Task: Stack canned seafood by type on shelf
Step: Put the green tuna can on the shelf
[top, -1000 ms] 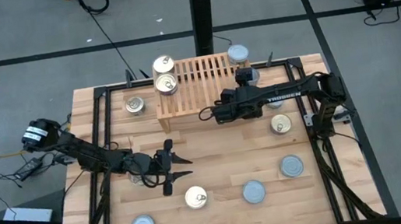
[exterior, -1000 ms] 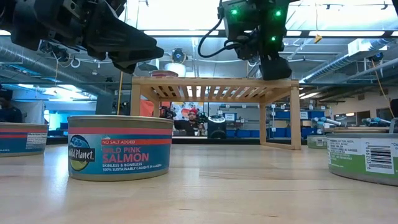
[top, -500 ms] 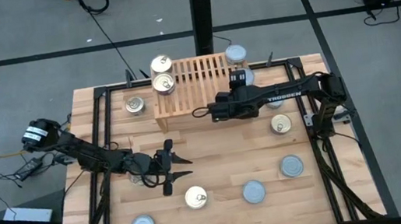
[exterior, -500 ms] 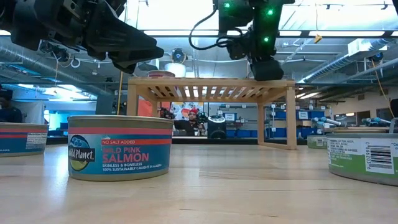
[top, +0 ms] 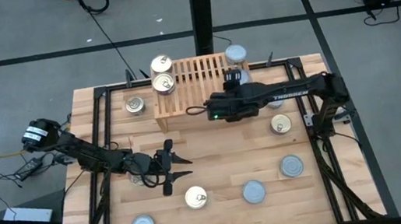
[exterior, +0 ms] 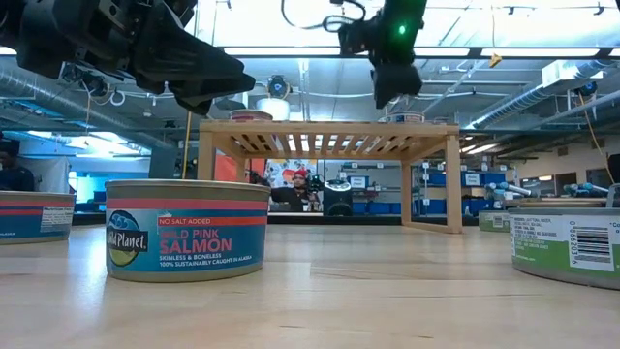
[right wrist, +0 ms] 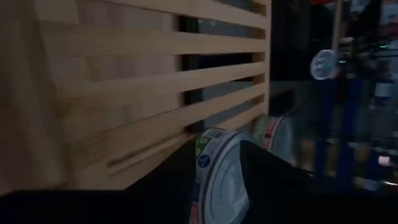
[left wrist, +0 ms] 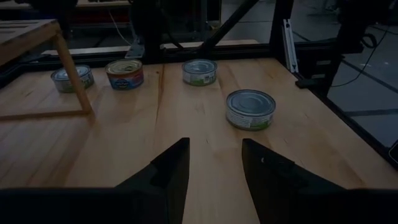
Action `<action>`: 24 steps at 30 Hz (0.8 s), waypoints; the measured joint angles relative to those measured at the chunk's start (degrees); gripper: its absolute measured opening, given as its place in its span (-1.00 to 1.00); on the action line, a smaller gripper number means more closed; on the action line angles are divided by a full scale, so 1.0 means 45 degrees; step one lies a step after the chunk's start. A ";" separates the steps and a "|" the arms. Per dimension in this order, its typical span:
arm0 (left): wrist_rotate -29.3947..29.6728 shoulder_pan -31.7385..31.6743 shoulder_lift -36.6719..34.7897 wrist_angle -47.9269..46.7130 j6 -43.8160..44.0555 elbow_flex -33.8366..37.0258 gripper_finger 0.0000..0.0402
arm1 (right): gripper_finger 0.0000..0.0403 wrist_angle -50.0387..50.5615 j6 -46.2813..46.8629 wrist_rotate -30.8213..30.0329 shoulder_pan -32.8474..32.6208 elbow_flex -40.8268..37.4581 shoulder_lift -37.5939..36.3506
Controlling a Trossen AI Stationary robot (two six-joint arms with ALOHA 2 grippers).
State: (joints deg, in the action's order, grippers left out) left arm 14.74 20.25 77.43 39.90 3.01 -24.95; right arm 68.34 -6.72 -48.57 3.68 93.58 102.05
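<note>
The worktop [top: 223, 160] lies open in the middle, between its black frame rails. From above nine tins [top: 292, 166] show clearly: two on the shelf's [top: 192, 82] left end, one at its far right corner, six scattered. The left gripper [top: 173, 167] hovers low, jaws apart. The right gripper [top: 231, 78] reaches over the shelf, one tin [right wrist: 217, 180] beyond its jaws.

Green-labelled tin [exterior: 573, 244] cut by picture edge.
</note>
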 joint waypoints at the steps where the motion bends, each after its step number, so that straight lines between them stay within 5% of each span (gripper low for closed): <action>1: 0.0000 0.0005 0.0000 -0.0011 0.0000 0.0000 -0.24 | -0.39 0.0107 0.0117 0.0354 0.0101 0.0043 -0.0127; 9: 0.0000 0.0024 0.0000 -0.0439 0.0053 0.0000 -0.24 | -0.95 0.0167 0.1227 0.3105 0.1704 0.0043 -0.1370; 15: 0.0000 0.0024 0.0000 -0.0578 0.0058 0.0000 -0.24 | -0.96 -0.0556 0.2122 0.4475 0.2858 -0.0220 -0.1947; 24: 0.0000 0.0024 0.0000 -0.0612 0.0053 0.0000 -0.24 | -0.98 -0.3396 0.2254 0.7085 0.3732 -0.3024 -0.3462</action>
State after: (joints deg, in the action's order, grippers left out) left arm 14.74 20.36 77.43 37.15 3.25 -24.95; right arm 53.05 3.42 -16.69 20.47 79.97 86.47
